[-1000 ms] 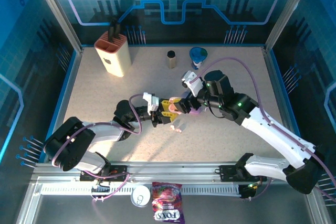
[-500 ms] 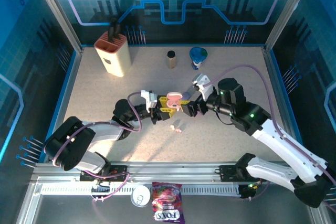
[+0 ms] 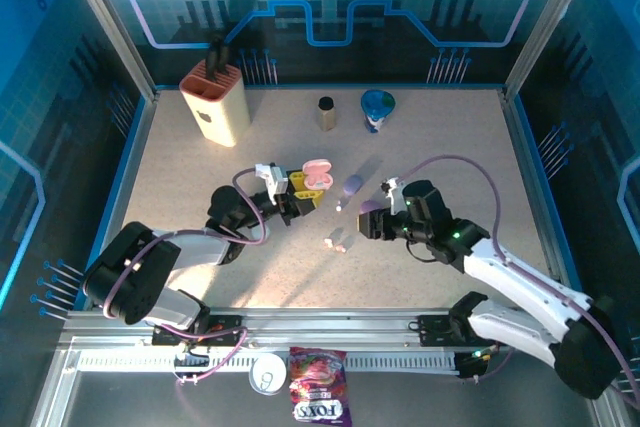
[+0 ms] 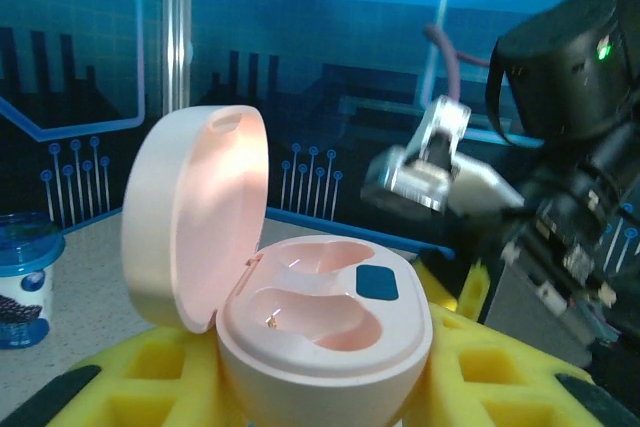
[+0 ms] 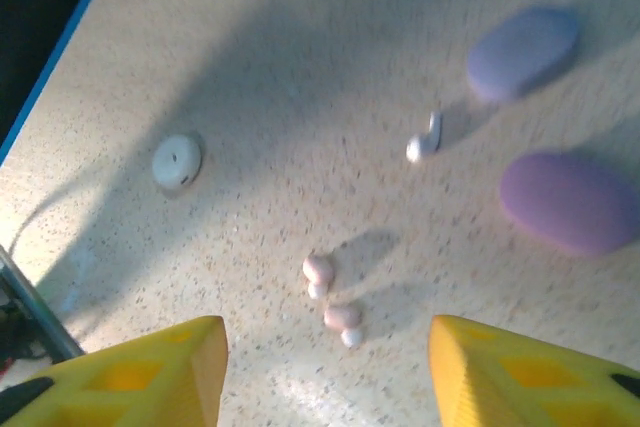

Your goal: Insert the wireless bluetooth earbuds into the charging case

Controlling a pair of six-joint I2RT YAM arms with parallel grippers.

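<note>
On the bench in the top view, two pink earbuds (image 3: pixel 335 243) lie loose between the arms, and the left tool (image 3: pixel 305 190) is clamped on the open pink charging case (image 3: pixel 317 172). Left wrist: both wells look empty, lid tipped back. Right wrist: the right tool (image 5: pixel 320 357) hangs spread wide over the buds. They're lying flat, long axes roughly up-down in frame, fat ends up. I'd close across one stem and grab just one.
</note>
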